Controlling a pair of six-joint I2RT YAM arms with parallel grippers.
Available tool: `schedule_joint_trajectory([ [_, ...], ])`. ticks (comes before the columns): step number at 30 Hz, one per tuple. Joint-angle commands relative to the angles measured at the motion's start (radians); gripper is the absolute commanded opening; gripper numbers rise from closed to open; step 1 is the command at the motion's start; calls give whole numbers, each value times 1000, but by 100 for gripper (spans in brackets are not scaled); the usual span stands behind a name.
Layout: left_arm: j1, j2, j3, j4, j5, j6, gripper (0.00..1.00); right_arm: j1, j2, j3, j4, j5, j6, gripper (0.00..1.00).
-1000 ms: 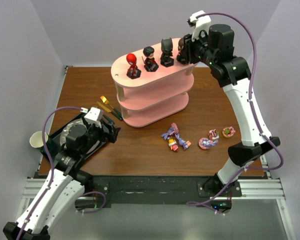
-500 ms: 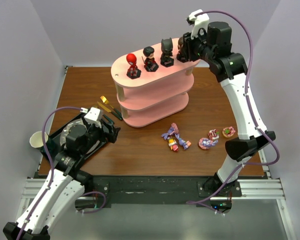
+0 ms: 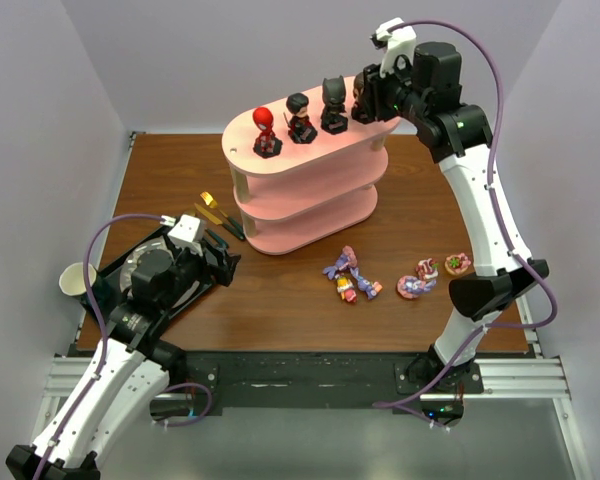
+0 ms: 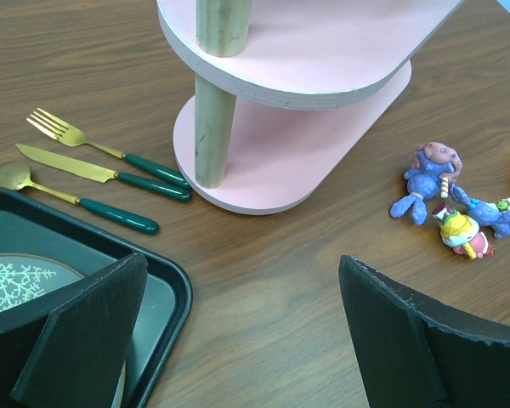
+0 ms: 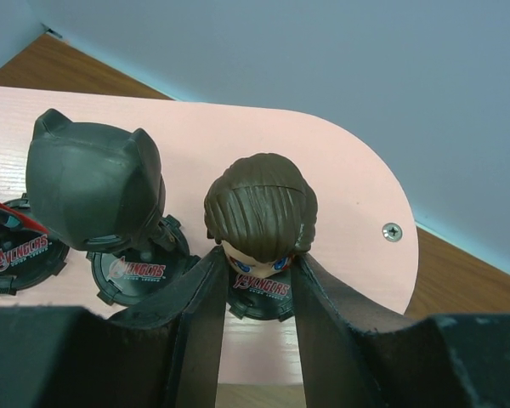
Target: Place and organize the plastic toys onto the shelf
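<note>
The pale pink shelf [image 3: 310, 165] stands at the table's middle back. Four big-headed toys stand on its top board: a red one [image 3: 266, 130], a red and black one [image 3: 300, 117], a black one [image 3: 333, 105] and a brown-haired figure [image 3: 363, 100] at the right end. My right gripper [image 5: 257, 259] is shut on the brown-haired figure [image 5: 262, 204], whose black base rests on the board beside the black figure [image 5: 93, 183]. Small pony-like toys [image 3: 350, 275] [image 3: 417, 283] lie on the table in front of the shelf. My left gripper [image 4: 242, 280] hangs open over the tray's corner.
A black tray [image 3: 115, 270] holding a plate lies at the left front under the left arm. Gold and green cutlery [image 4: 93, 170] lies beside the shelf's base [image 4: 263, 161]. A paper cup [image 3: 72, 280] stands at the table's left edge. One more small toy [image 3: 456, 264] lies far right.
The right arm has edged left along the shelf's top with the brown-haired figure between its fingers. The left arm has not moved.
</note>
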State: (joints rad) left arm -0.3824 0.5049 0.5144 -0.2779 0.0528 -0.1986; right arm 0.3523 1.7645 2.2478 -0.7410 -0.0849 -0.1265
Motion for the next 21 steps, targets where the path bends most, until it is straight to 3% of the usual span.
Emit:
schedule_joint_trajectory([
  [1,-4,-8,16,39,10,13,100,-4,-5,24,14,-13,-13,41],
  [2,-4,-8,18,39,9,14,100,-4,-7,24,14,-12,-13,46],
  [11,-4,-11,18,39,10,13,100,-6,-42,18,23,-13,-13,59],
  [18,-4,-11,18,37,12,14,100,-6,-134,-53,38,-9,8,81],
  [21,-4,-12,16,37,12,14,100,-4,-242,-183,86,4,42,92],
])
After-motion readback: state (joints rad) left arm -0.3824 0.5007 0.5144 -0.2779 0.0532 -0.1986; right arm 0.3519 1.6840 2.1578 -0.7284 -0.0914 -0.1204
